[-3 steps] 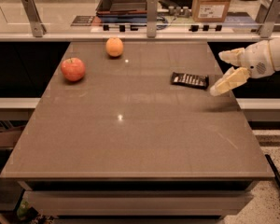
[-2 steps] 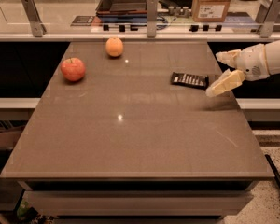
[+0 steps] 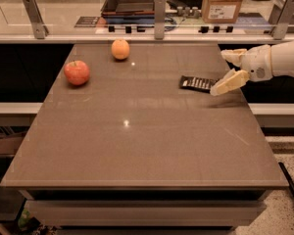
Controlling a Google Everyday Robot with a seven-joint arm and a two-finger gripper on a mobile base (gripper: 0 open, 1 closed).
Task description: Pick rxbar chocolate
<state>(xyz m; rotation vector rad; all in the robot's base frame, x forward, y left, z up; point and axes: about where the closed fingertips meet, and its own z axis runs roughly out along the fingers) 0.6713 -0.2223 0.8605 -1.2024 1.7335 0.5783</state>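
Note:
The rxbar chocolate is a flat black bar with pale lettering, lying on the brown table at the right, toward the back. My gripper comes in from the right edge on a white arm. Its cream fingers are spread open and empty: one finger reaches down to the bar's right end, the other points back and left. The near fingertip covers the bar's right tip.
A red apple sits at the left of the table and an orange at the back middle. Behind the table runs a glass rail with metal posts; a cardboard box and a tray stand beyond it.
My gripper has moved a little to the left, toward the bar; its lower fingertip now reaches the bar's right end. The bar, apple and orange have not moved.

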